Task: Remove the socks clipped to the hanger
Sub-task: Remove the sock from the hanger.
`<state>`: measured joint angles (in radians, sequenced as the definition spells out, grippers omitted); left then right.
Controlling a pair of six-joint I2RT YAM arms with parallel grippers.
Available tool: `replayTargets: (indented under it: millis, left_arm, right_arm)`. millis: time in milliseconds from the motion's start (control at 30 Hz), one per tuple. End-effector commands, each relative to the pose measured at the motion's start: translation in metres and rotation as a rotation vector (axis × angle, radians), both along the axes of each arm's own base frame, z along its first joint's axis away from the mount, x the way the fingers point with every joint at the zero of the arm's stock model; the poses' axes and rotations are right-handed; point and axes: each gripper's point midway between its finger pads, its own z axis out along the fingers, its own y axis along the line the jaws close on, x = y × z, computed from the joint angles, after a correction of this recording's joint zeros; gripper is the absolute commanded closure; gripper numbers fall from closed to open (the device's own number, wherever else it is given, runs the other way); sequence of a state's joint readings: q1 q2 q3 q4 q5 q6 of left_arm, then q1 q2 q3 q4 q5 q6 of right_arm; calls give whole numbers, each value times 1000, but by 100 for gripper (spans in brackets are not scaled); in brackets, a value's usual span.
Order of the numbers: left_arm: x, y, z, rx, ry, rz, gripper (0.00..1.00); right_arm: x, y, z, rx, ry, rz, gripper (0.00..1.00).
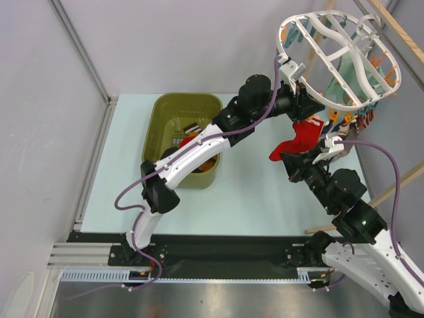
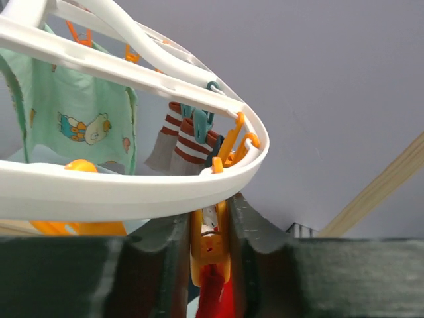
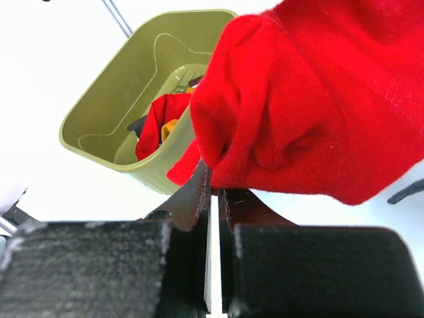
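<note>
nearest the lens, dark fingers of the left hand, pressed against both sides of an orange peg just under the rim of the white hanger. below that peg, a red sock, its top caught in the peg. further along the ring, a mint cloth with a bear print and striped socks, the latter under a teal peg. right hand clenched on the lower edge of the same red sock, fabric bunched above the fingertips. hanger tilted, up in the air over the far right of the worktop. olive tub well to the left on the worktop, with red, orange and dark fabric inside.
</note>
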<state>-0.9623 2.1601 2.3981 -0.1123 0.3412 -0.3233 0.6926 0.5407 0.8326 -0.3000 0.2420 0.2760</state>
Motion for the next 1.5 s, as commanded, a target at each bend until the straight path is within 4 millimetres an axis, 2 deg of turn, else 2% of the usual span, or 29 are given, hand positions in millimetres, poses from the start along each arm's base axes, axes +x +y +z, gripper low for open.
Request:
replayTargets:
  millis: [0,33,67,133,333,433,500,633,833,1100,1200,1233,1300,1333,1467]
  left_arm:
    - [-7,21,58,-108,-87,25,81]
    - [-7,22,60,-111,-86,27,85]
    - [-7,22,61,-111,-85,27,94]
    - [-9,25,65,-118,-87,30,99]
    - [-12,31,73,-125,-88,36,100]
    - [-8,32,68,-109,-78,58,99]
    - [-8,34,71,-117,-82,65,73]
    - [-6,36,70,-113,-87,88,55]
    - [-1,36,68,-101,-90,123,50]
    - [-1,33,67,-94,-101,127,50]
    - [-3,33,68,-95,-117,120,60]
    - [-5,34,72,-101,-122,112,80]
    - [-5,32,71,-98,-121,108,96]
    - [-6,32,74,-105,-125,102,100]
    - [-9,32,76,-112,-130,85,100]
  right_arm:
    - [1,1,17,20,-47,5,100]
    - [1,2,17,20,-47,6,100]
    - [1,2,16,20,-45,6,100]
    - [1,2,17,24,-47,6,100]
    - [1,1,17,27,-46,0,100]
    - [1,0,16,31,-44,-6,100]
    - [1,-1,16,29,-44,-9,100]
    - [0,-2,16,32,-45,-9,100]
    - [-1,-2,19,34,-50,-6,100]
    - [-3,-4,19,36,-52,-9,100]
    - [-2,-4,18,34,-52,-9,100]
    - [-3,-4,19,36,-52,-7,100]
    - [-2,-3,19,34,-50,-7,100]
    - [-2,-3,18,33,-51,-7,100]
    - [-2,-3,17,34,-47,-7,100]
